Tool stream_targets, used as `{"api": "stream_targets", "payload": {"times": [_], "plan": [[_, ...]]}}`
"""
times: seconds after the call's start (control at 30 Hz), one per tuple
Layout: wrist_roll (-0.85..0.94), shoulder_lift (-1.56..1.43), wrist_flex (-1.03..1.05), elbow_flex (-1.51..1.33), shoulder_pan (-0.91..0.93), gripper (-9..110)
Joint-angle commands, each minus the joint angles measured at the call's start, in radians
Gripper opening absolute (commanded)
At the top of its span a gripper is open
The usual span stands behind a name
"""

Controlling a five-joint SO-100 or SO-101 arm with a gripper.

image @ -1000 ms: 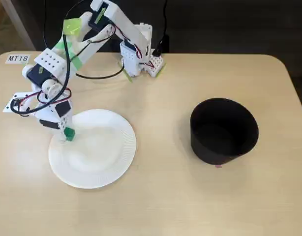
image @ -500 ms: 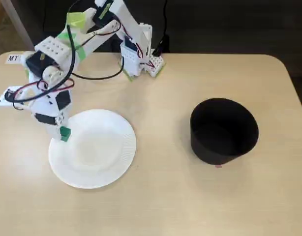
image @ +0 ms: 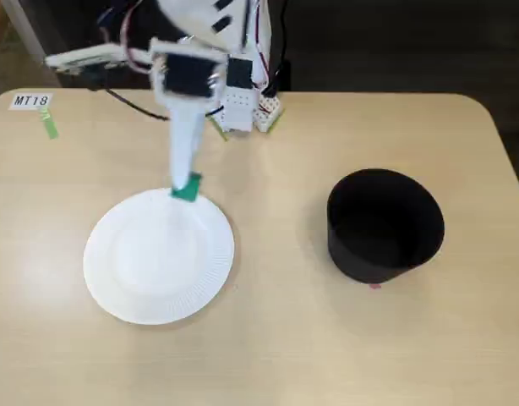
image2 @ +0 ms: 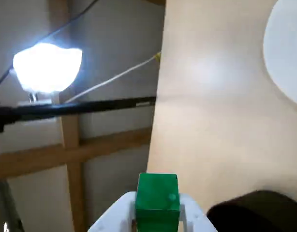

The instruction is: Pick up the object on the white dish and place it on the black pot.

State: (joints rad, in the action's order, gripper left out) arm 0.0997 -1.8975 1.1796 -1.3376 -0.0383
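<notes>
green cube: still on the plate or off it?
Off. The green cube sits clamped in the end effector, raised by the rim of the white plate, whose surface is bare.

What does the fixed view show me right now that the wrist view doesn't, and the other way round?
Only the fixed view shows the whole table, the full white dish with nothing lying on it, the black pot standing apart to its right, the MT18 label and the arm above the dish's far rim.

Only the wrist view shows the green cube sitting between the white fingers, plus a bright lamp beyond the table edge.

Both show the cube at the gripper, the tabletop, and at least part of dish and pot.
</notes>
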Motion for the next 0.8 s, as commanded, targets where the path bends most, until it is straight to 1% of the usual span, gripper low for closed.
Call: {"api": "stream_targets", "payload": {"times": [0.0,0.07,0.17,0.23,0.3,0.47,0.77], "plan": [[-0.021,-0.086,-0.092,-0.094,-0.187,0],[-0.021,-0.089,-0.135,-0.140,-0.287,0],[-0.012,-0.087,-0.255,-0.244,-0.408,0],[-0.003,-0.078,-0.325,-0.304,-0.466,0],[0.018,-0.044,-0.351,-0.324,-0.509,0],[0.071,0.069,-0.371,-0.324,-0.568,0],[0.158,0.209,-0.342,-0.324,-0.580,0]]}}
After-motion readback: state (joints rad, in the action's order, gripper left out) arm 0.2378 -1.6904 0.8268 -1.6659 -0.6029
